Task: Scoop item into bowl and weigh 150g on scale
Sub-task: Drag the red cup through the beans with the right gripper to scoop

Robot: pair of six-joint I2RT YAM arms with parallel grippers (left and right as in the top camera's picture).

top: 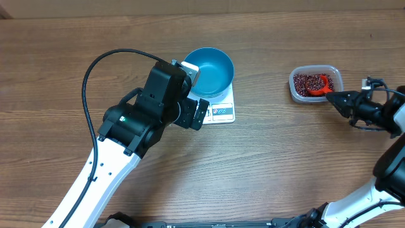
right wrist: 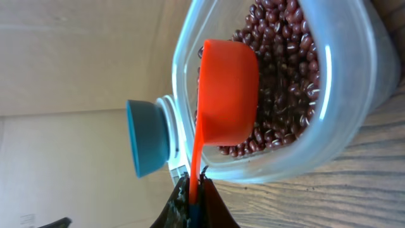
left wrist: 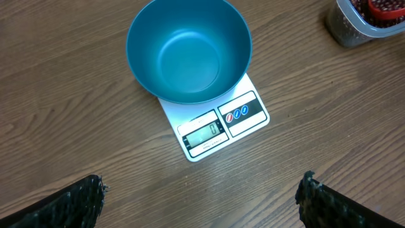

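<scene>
Midway on the table (top: pixel 272 158) the blue bowl (top: pixel 211 69) sits empty on the scale (top: pixel 223 111), hiding its back edge; the left gripper (left wrist: pixel 201 189) hangs spread wide before the front edge. At right, across bare wood, the right gripper (right wrist: pixel 193 190) clenches the orange scoop (right wrist: pixel 228 92), its cup over the beans (right wrist: pixel 285 82) inside the clear tub (right wrist: pixel 342 95)

White links, black joint housings on left arm (top: pixel 88 180) and right arm (top: pixel 355 201); black cable (top: pixel 120 51) on left; fingers (left wrist: pixel 63 206) are black, rough-textured.
</scene>
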